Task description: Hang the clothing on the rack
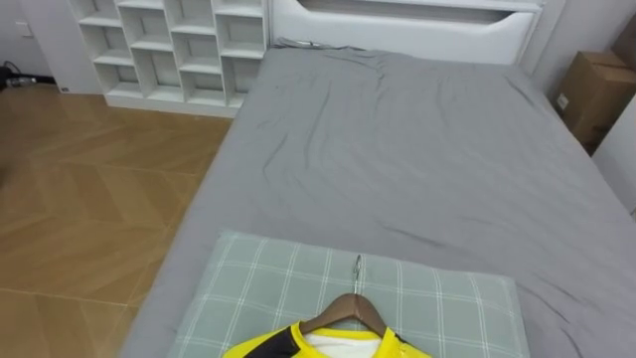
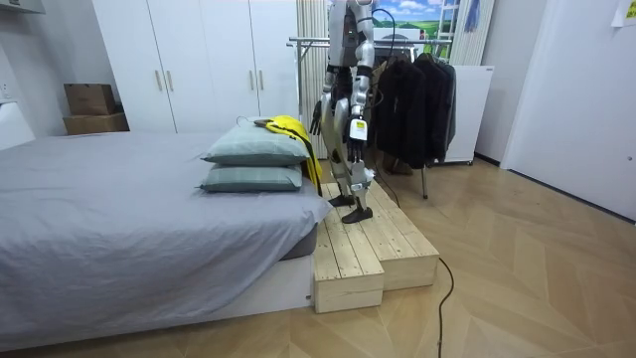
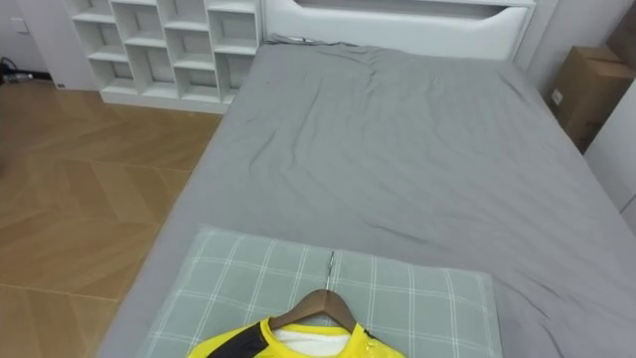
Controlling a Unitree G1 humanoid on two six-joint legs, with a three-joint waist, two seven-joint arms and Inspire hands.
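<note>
Left hand (image 2: 356,130) and right hand (image 2: 319,116) both just hang down by the robot's hips in the room view. Honestly can't tell if either one is open or closed, they're too small there. Neither one is on the clothes.

The robot stands on a low wooden platform (image 2: 368,249) at the pillow end of the bed (image 1: 397,149), facing down its length.

From the head camera, the yellow shirt (image 1: 318,348) with black trim sits at 6 o'clock, cut off by the bottom edge. It's on a wooden hanger (image 1: 350,308) with the metal hook pointing to 12 o'clock. Both lie flat on a pale green checked pillow (image 1: 258,278), which the room view shows stacked on a second pillow (image 2: 253,179).

The bed has a grey sheet, a bit wrinkled, running up to a white headboard (image 1: 397,25) at 12 o'clock. White cubby shelves (image 1: 169,50) are at 11 o'clock, a wood floor (image 1: 79,199) at 9 o'clock and a cardboard box (image 1: 594,89) at 2 o'clock.

In the room view, a clothes rack (image 2: 412,94) full of dark clothes stands just behind the robot. White wardrobes (image 2: 199,60) line the back wall.
</note>
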